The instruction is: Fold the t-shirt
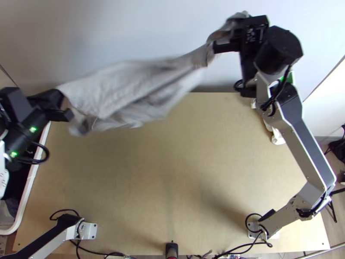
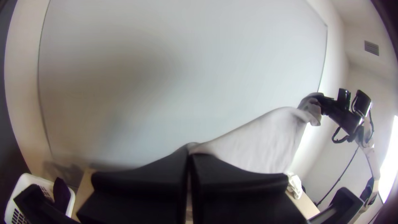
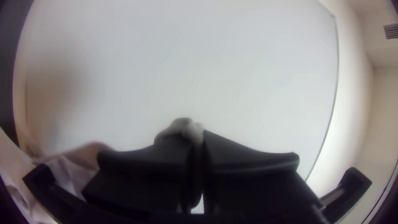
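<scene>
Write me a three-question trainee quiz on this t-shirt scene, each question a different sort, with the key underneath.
1. Which stands beside the wooden table: (a) a mug, (b) a white basket, (c) a lamp?
2. True or false: the t-shirt lies neatly folded on the table.
3. Fill in: the t-shirt hangs between the left gripper and the ____.

Key: 1 b; 2 false; 3 right gripper.
</scene>
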`<action>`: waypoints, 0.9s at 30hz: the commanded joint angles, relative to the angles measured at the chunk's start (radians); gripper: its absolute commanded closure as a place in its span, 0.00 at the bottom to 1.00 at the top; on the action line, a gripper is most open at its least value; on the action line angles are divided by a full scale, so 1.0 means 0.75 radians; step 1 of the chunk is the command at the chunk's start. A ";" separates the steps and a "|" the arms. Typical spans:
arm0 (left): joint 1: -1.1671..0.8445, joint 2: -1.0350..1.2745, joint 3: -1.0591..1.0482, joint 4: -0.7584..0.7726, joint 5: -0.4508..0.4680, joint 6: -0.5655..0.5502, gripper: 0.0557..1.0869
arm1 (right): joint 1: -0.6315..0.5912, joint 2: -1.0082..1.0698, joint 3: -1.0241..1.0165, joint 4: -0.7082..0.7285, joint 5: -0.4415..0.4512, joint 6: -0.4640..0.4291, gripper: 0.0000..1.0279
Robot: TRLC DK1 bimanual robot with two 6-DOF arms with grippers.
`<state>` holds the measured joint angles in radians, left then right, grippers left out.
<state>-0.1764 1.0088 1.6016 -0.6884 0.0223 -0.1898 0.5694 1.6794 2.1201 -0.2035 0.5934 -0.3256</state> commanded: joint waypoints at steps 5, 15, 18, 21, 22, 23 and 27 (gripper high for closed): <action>0.290 0.019 0.053 -0.041 0.252 -0.003 0.97 | -0.099 -0.073 -0.078 -0.009 -0.022 0.017 0.97; 0.301 0.095 -0.060 0.081 0.250 0.001 0.97 | 0.020 -0.079 0.000 -0.009 -0.024 -0.008 0.97; 0.321 0.134 -0.064 0.132 0.250 0.024 0.97 | 0.026 -0.055 0.029 -0.011 -0.024 -0.028 0.97; 0.340 0.150 -0.062 0.175 0.250 0.024 0.97 | 0.045 -0.051 0.045 -0.019 -0.024 -0.024 0.97; 0.344 0.152 -0.060 0.175 0.250 0.020 0.97 | 0.059 -0.053 0.047 -0.027 -0.024 -0.022 0.97; 0.346 0.152 -0.062 0.175 0.250 0.016 0.97 | 0.069 -0.059 0.047 -0.037 -0.024 -0.020 0.97; 0.344 0.109 -0.066 0.167 0.250 0.014 0.97 | 0.114 -0.092 0.059 -0.062 -0.022 -0.018 0.97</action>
<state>0.0689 1.1042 1.5604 -0.5804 0.2092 -0.1791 0.6094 1.6306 2.1422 -0.2260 0.5758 -0.3393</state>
